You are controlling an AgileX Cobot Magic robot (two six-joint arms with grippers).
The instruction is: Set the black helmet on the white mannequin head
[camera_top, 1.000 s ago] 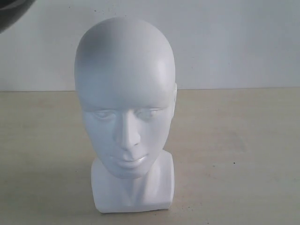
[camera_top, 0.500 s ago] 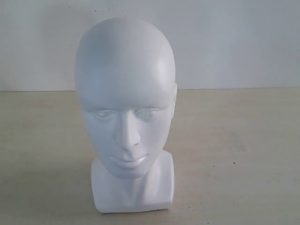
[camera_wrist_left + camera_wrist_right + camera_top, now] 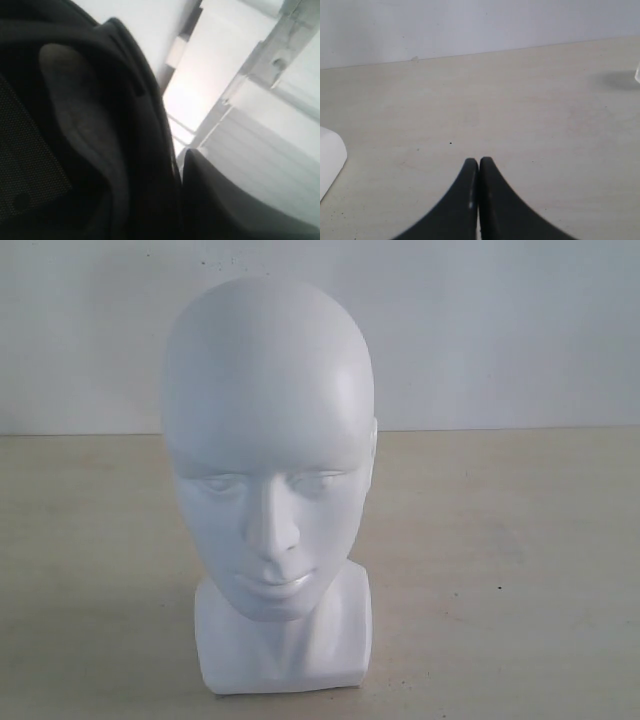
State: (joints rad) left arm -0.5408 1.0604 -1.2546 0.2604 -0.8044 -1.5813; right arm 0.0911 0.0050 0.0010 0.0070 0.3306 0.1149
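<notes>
the black helmet (image 3: 100, 130) aloft, well apart from the white mannequin head (image 3: 268, 440) | left gripper (image 3: 181, 200) seems to pinch its rim; right gripper (image 3: 479, 200) fingers pressed together, empty, near the head's base | we fear the rim-held helmet tilts, snags and topples the head

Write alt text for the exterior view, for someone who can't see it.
A glossy white mannequin head stands upright on its squarish base on a pale table, bare-headed and facing the camera. A plain white wall is behind it; no robot arm is in view.
</notes>
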